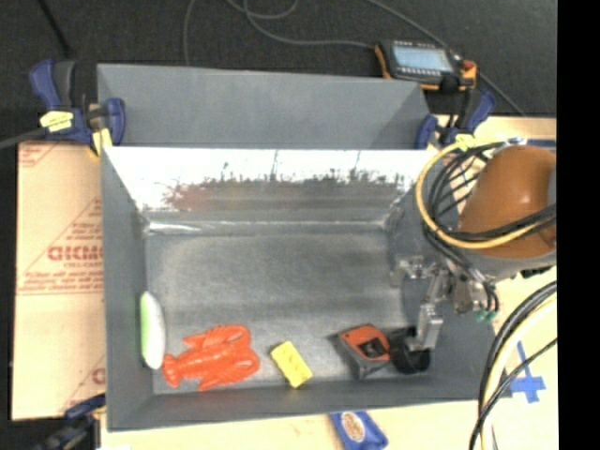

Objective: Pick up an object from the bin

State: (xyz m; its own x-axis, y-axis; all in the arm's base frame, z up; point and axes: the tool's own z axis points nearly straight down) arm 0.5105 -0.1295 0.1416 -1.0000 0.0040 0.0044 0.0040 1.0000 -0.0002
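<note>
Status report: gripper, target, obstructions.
Gripper low at right end of bin, beside black-and-orange boxy thing; contact unclear. Yellow block, orange lobster toy lie left, apart. Nothing in the way.

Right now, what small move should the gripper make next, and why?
Probably a small shift toward the view's left: the gripper sits low at the right edge of the black-and-orange object, not centred over it.

Floor [281, 17]: dark, nearly black, along the top.
Cable [247, 0]: thin, looped over the floor.
Device [419, 61]: black and orange, small screen, top right.
</note>
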